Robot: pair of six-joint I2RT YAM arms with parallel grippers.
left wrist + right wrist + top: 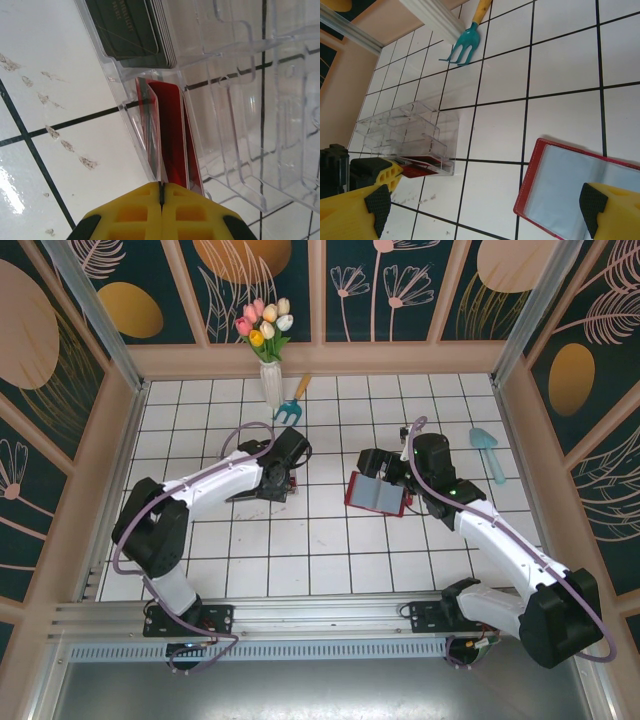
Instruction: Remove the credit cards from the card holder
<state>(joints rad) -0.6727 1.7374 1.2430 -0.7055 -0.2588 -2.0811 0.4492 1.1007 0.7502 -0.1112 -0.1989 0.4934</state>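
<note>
**A:** Top camera first. Where's the card holder?

**B:** The card holder point(376, 495) lies open on the tiles point(330, 540), just right of centre, grey-blue panels up. Your right gripper point(380, 474) is at its 12 o'clock edge. Your left gripper point(272, 485) is well apart, at the holder's 9 o'clock. There's a teal rake point(290, 406) at 12 o'clock from that left gripper, and a teal trowel point(488, 452) at the holder's 2 o'clock.

**A:** And the left wrist?

**B:** The yellow fingers point(135, 215) are pressed together with only a hairline seam, and the edge of a red card point(172, 130) runs into it, so you've got that card pinched. It stands in a slot of the clear tray point(240, 100). Dark cards point(130, 30) sit in the slot at 12 o'clock.

**A:** Right wrist?

**B:** Your jaws gape wide with nothing between them. One fingertip point(592, 200) is at 4 o'clock over the holder's open panel, but I can't tell whether it touches. The tray is at 9 o'clock.
</note>
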